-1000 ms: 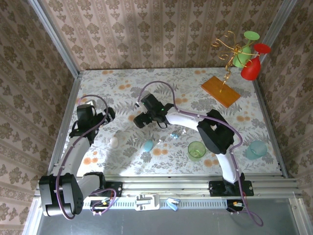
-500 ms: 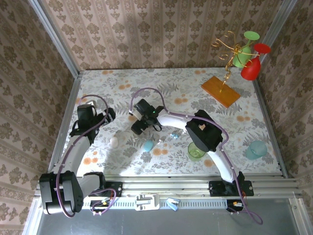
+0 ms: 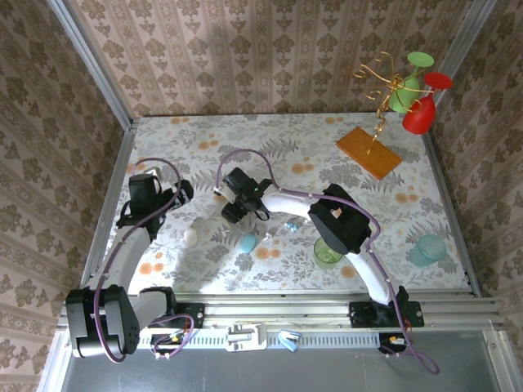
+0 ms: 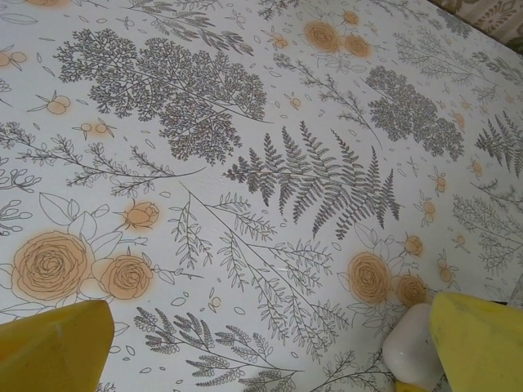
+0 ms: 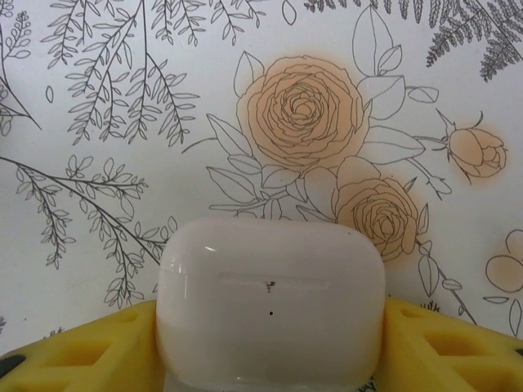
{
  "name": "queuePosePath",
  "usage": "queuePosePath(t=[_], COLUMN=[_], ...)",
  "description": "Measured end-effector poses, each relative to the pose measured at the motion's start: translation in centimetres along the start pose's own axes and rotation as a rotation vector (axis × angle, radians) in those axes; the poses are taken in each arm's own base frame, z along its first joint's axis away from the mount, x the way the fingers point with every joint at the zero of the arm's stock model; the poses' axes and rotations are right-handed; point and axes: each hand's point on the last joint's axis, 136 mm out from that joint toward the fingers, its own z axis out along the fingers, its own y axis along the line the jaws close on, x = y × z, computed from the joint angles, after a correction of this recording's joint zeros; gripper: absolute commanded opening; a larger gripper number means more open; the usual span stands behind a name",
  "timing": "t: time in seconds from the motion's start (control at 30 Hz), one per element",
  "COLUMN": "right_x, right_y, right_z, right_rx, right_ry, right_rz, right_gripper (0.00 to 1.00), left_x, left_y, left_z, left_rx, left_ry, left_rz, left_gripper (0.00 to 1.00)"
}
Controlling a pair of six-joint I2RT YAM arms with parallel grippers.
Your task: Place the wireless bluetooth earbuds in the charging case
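Note:
A white charging case [image 5: 270,302], lid closed, sits upright between the yellow fingers [image 5: 441,347] of my right gripper [image 5: 270,347], which is shut on it just above the floral tablecloth. From above, this gripper [image 3: 223,199] is left of the table's middle. Two tiny earbuds [image 3: 290,226] [image 3: 271,235] lie on the cloth near the right forearm. A light-blue case [image 3: 247,242] rests in front of them. My left gripper [image 3: 175,196] is open, and a white egg-shaped object lies on the cloth below it; that object [image 3: 190,237] shows from above too.
A green cup [image 3: 328,251] stands by the right arm's elbow and a teal dish [image 3: 428,247] lies at the right edge. An orange board [image 3: 368,151] with a wire stand holding green and red glasses [image 3: 418,98] is at the back right.
The right arm has come down, closing its gripper on the white case. The left arm has hardly moved.

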Motion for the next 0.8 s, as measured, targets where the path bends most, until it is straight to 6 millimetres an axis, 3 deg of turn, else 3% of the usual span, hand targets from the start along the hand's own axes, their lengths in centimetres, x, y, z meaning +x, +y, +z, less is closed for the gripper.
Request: queuePosePath(t=[0.13, 0.27, 0.43, 0.6, 0.8], right_x=[1.1, 2.0, 0.9, -1.6, -3.4], right_y=[-0.3, -0.9, -2.2, -3.4, -2.6], right_z=[-0.9, -3.2, -8.2, -13.6, -17.4], right_rx=[0.002, -0.008, -0.025, -0.013, -0.056], right_ry=[-0.016, -0.076, -0.242, -0.422, -0.539], right_rz=[0.012, 0.030, 0.046, 0.044, 0.012], right_gripper=[0.59, 0.59, 0.58, 0.58, 0.55], left_x=[0.2, 0.7, 0.9, 1.6, 2.6], left_y=[-0.4, -2.0, -7.2, -13.9, -18.6], left_z=[0.0, -0.1, -0.9, -2.9, -4.9], left_rx=[0.023, 0.094, 0.302, 0.540, 0.710], left_ry=[0.009, 0.036, 0.059, 0.053, 0.067], left_rz=[0.001, 0.013, 0.071, 0.159, 0.176], left_gripper=[1.00, 1.00, 0.99, 0.90, 0.76])
